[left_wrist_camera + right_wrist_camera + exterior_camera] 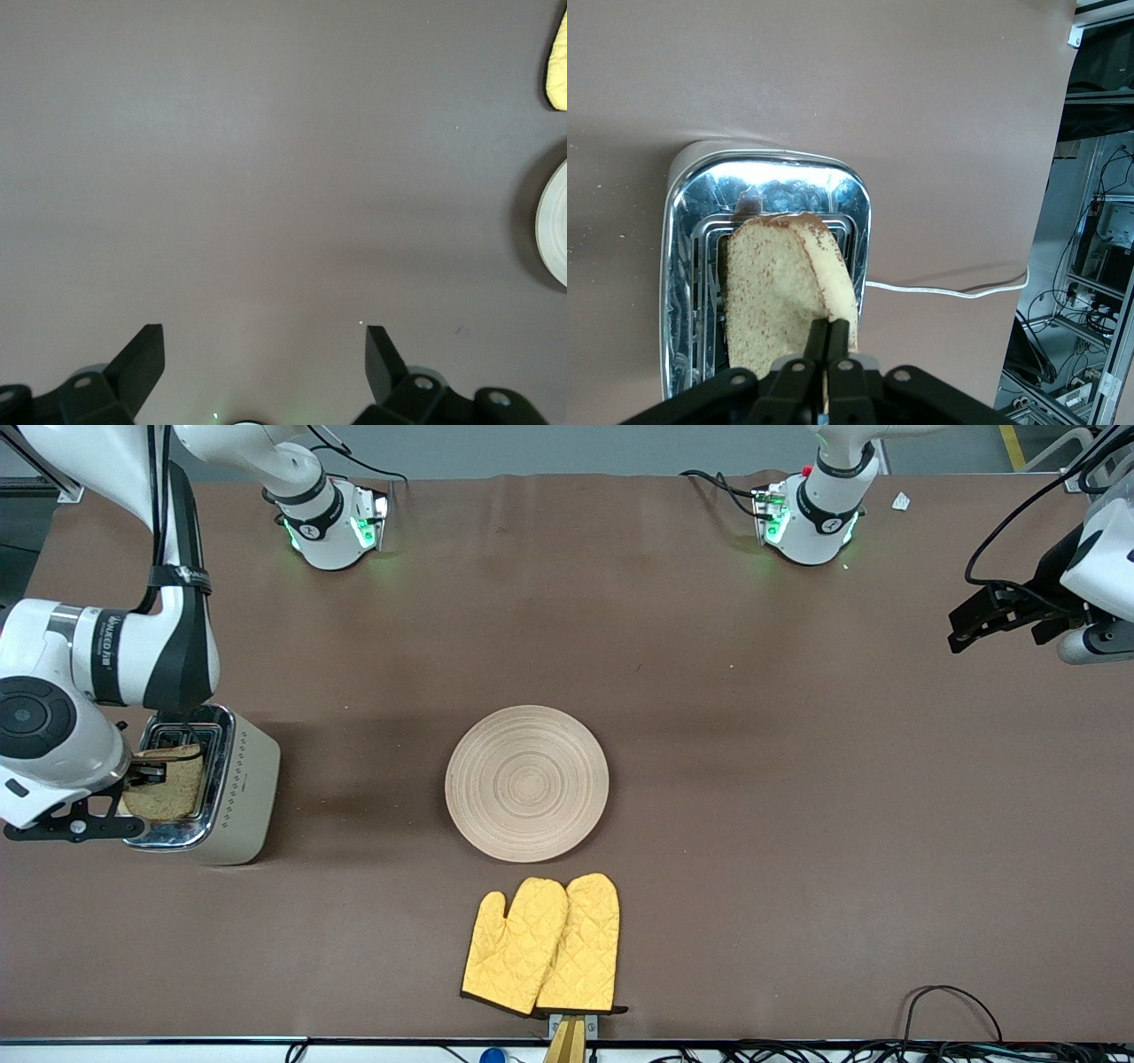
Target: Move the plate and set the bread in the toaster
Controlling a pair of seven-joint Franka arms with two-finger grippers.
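The cream toaster (239,788) with a chrome top stands at the right arm's end of the table. My right gripper (149,772) is shut on the bread (166,785) and holds it just over the toaster's slots. In the right wrist view the bread (775,292) hangs from the fingers (830,341) above the toaster (691,266). The pale wooden plate (526,783) lies empty at the table's middle. My left gripper (983,622) is open and empty, up over the left arm's end of the table; the left wrist view (264,354) shows bare cloth between its fingers and the plate's rim (554,226).
A pair of yellow oven mitts (544,946) lies nearer to the front camera than the plate; a corner shows in the left wrist view (558,53). The toaster's white cord (948,289) runs off its end. A brown cloth (797,779) covers the table.
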